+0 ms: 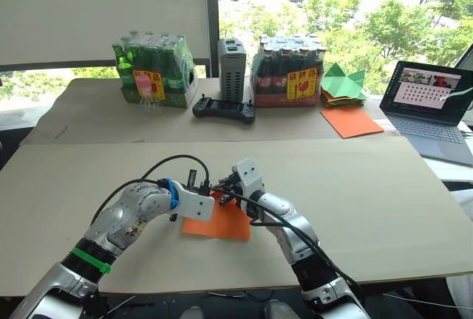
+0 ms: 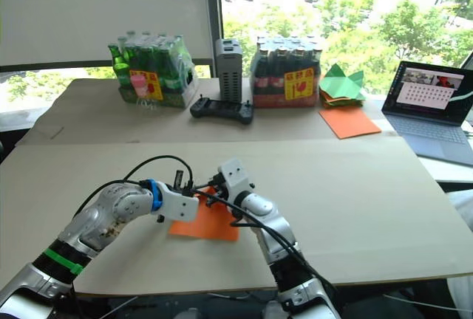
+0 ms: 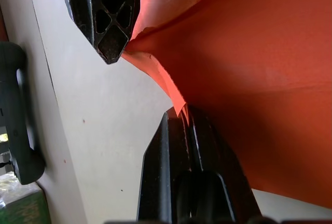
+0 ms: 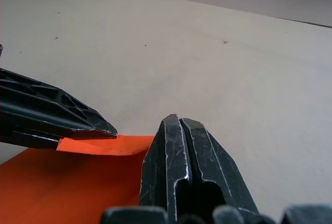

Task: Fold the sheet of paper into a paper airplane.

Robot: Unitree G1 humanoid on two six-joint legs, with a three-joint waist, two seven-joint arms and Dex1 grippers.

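Here both closed jaws, left gripper (image 3: 179, 117) and right gripper (image 4: 179, 123), pinch the sheet of paper (image 1: 222, 223) edge.

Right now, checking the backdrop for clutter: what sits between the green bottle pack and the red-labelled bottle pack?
In the left eye view, a grey upright box stands between the green bottle pack and the red-labelled bottle pack, with a black handheld controller lying before it.

The two head views look forward and down from above the table (image 1: 384, 208) toward the window; they share almost the same scene, slightly shifted sideways. The left wrist view sits very close to the sheet of paper (image 3: 259, 79), looking along the left gripper (image 3: 179, 117). The right wrist view looks low across the table – along the right gripper (image 4: 179, 123) – and shares that paper's edge.
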